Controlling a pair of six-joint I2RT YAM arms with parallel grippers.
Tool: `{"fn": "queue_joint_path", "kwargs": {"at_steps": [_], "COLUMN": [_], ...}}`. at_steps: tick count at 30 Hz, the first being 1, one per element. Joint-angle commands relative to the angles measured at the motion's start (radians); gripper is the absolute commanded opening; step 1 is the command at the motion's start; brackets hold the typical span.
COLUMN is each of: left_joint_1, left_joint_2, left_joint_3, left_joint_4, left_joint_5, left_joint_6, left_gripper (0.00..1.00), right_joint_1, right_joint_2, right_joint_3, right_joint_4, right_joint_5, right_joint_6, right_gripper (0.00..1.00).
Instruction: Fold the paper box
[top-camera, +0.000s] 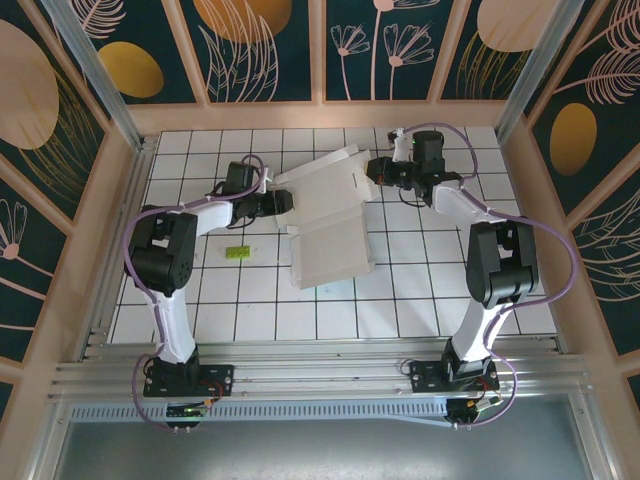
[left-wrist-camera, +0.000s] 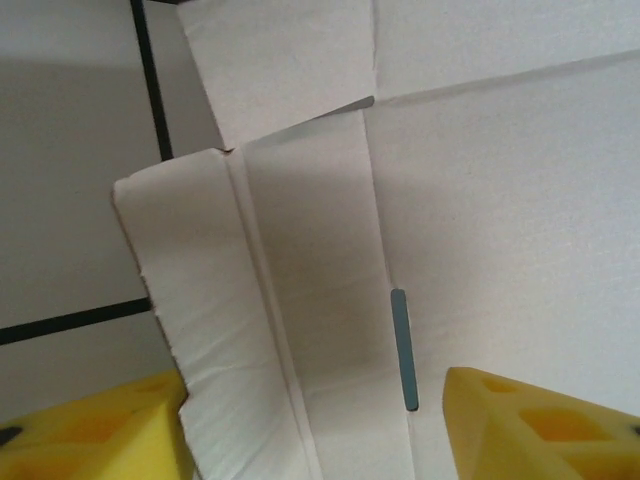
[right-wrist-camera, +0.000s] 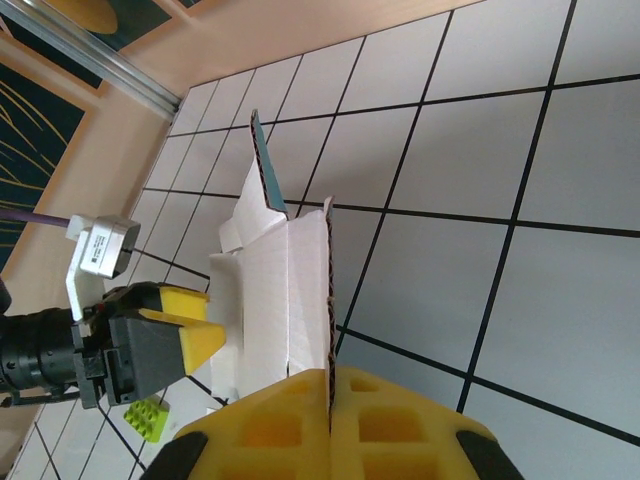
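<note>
We see the paper box (top-camera: 330, 250) lying white side up just right of the lime-green block (top-camera: 237, 252), its long axis running roughly near-to-far. Beyond the block, our left gripper (top-camera: 287, 203) stands partly open around a raised flap on the box's left edge. Further right of the block, our right gripper (top-camera: 371, 170) is pinched tight on the box's far right edge.

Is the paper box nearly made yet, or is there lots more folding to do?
Not nearly. Done: the paper box has a few flaps bent up, but most of it is still unfolded. In hand: the right gripper pinches one edge, and the left gripper has open fingers either side of a raised flap. Left: standing the walls up and tucking them in.
</note>
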Motion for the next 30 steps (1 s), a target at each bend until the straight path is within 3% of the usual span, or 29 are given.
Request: {"fn": "queue_joint_path", "kwargs": {"at_steps": [1,9,10,13,16,21,25,28,30], "left_joint_1": [0.005,0.007,0.008,0.008,0.008,0.008,0.008,0.008,0.008], "left_joint_2": [0.025,-0.014,-0.018,-0.038,-0.041,-0.091,-0.165,-0.193,-0.200], "left_joint_3": [0.017,0.002,0.006,0.023,0.042,-0.033,-0.149,-0.193,-0.203], "left_joint_4": [0.051,0.068,0.068,0.067,0.074,0.231,0.379,0.435,0.443], "left_joint_5": [0.057,0.024,0.016,-0.033,-0.049,0.005,0.040,0.054,0.076], "left_joint_6": [0.036,0.077,0.092,0.156,0.221,0.326,0.427,0.476,0.509], "left_gripper": [0.56,0.19,0.15,0.00,0.00,0.00,0.00,0.00,0.00], "right_joint_1": [0.005,0.013,0.013,0.012,0.005,0.008,0.041,0.059,0.080], "right_joint_2": [-0.017,-0.026,-0.031,-0.067,-0.126,-0.239,-0.292,-0.267,-0.196], "right_joint_3": [-0.015,-0.040,-0.040,-0.033,-0.036,-0.091,-0.164,-0.160,-0.078], "right_joint_4": [0.045,0.036,0.026,-0.022,-0.039,0.017,0.072,-0.045,-0.135], "right_joint_5": [-0.009,0.070,0.092,0.200,0.310,0.445,0.343,0.174,0.195], "right_joint_6": [0.022,0.005,-0.003,-0.064,-0.163,-0.406,-0.757,-1.107,-1.228], "right_gripper": [0.00,0.00,0.03,0.25,0.35,0.68,0.82,0.84,0.83]}}
